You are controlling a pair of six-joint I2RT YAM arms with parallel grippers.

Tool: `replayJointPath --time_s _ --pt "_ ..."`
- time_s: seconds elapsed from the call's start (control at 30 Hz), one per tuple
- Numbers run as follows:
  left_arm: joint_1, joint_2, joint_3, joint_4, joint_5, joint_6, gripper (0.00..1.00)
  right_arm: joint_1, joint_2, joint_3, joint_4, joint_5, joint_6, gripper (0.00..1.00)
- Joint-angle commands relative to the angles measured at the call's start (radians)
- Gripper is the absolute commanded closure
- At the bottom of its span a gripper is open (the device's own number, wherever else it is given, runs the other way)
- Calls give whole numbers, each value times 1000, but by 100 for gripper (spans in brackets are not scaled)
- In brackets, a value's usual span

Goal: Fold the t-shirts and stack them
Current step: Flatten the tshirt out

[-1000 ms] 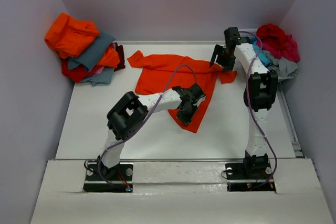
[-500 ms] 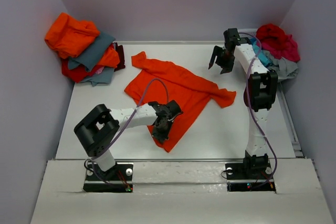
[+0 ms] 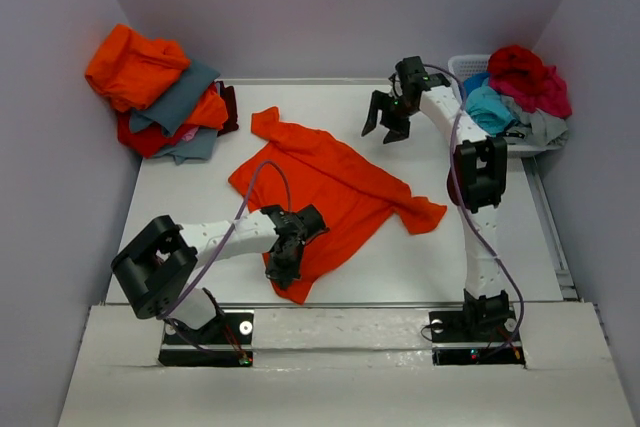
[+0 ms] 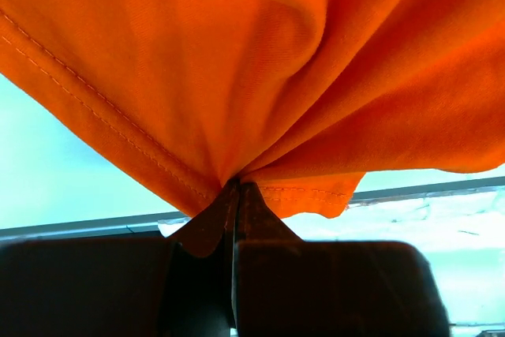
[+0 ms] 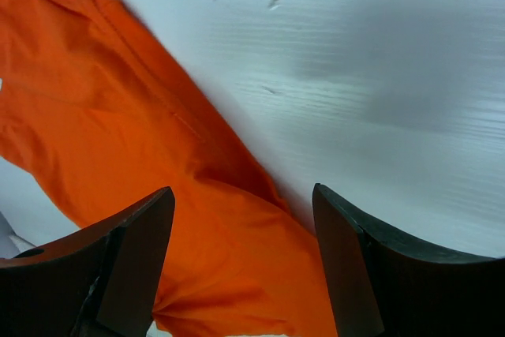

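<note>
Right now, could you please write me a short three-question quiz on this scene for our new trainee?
1. What is the left gripper clamped on?
2. The white basket holds a t-shirt that is: A) turquoise; B) yellow; C) purple.
3. True or false: the right gripper is shut on cloth.
Key:
1. The hemmed edge of the orange t-shirt.
2. A, the turquoise t-shirt.
3. False; it is open and holds nothing.
</note>
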Motion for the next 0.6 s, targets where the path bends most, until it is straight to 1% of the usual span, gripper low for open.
replayJointPath --time_s 0.0,0.13,0.23,0.33,0.37,0.43,0.5,0.57 --pt "-6 -4 9 -45 -2 -34 94 109 38 63 31 -71 -23 24" --pt "-6 8 36 -51 -5 -28 94 131 54 40 67 -73 -23 24" --pt "-6 11 39 -50 -2 -25 94 131 79 62 77 -96 -27 25" --pt "-6 16 48 -59 -2 -19 94 131 110 103 80 -100 -17 29" --pt "-6 16 56 -62 -9 -19 94 131 116 117 75 -91 -17 33" --pt "-6 17 62 -65 -13 -11 94 131 117 120 75 -76 -21 33" --pt "-6 23 67 -65 -14 -8 94 131 124 120 71 -64 -24 39" --pt "-6 28 70 -65 -14 -5 94 131 130 120 66 -60 -24 52"
